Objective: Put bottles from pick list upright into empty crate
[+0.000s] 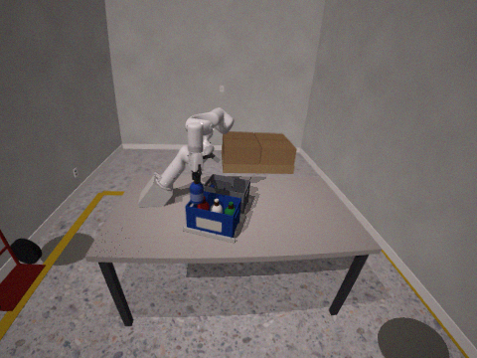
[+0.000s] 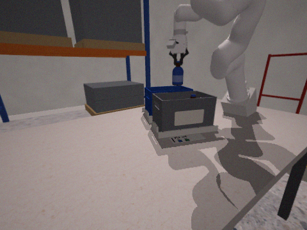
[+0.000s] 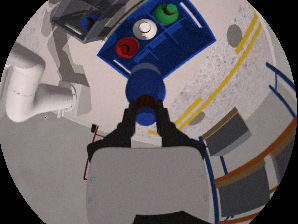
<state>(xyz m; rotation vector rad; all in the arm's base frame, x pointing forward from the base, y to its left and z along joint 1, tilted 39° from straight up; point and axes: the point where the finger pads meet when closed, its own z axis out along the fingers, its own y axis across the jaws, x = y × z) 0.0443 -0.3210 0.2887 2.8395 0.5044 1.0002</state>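
Note:
My gripper (image 1: 197, 176) (image 2: 179, 62) (image 3: 145, 106) is shut on the neck of a blue-label bottle (image 1: 197, 191) (image 2: 177, 76) (image 3: 147, 88) and holds it upright above the blue crate (image 1: 211, 224) (image 2: 149, 96) (image 3: 194, 42). In the blue crate stand a red-capped bottle (image 1: 204, 205) (image 3: 127, 47), a white-capped bottle (image 1: 217, 206) (image 3: 145, 28) and a green-capped bottle (image 1: 230, 208) (image 3: 165, 12). The grey crate (image 1: 240, 189) (image 2: 166, 112) stands right behind the blue one; a blue cap (image 2: 193, 95) (image 3: 85, 22) shows inside it. The pick list (image 2: 180, 139) lies on the table beside the grey crate.
A cardboard box (image 1: 258, 151) stands at the table's back edge near the grey crate. The arm's base (image 1: 156, 191) (image 2: 238, 107) sits at the back left of the table. A red hand truck stands beyond the table.

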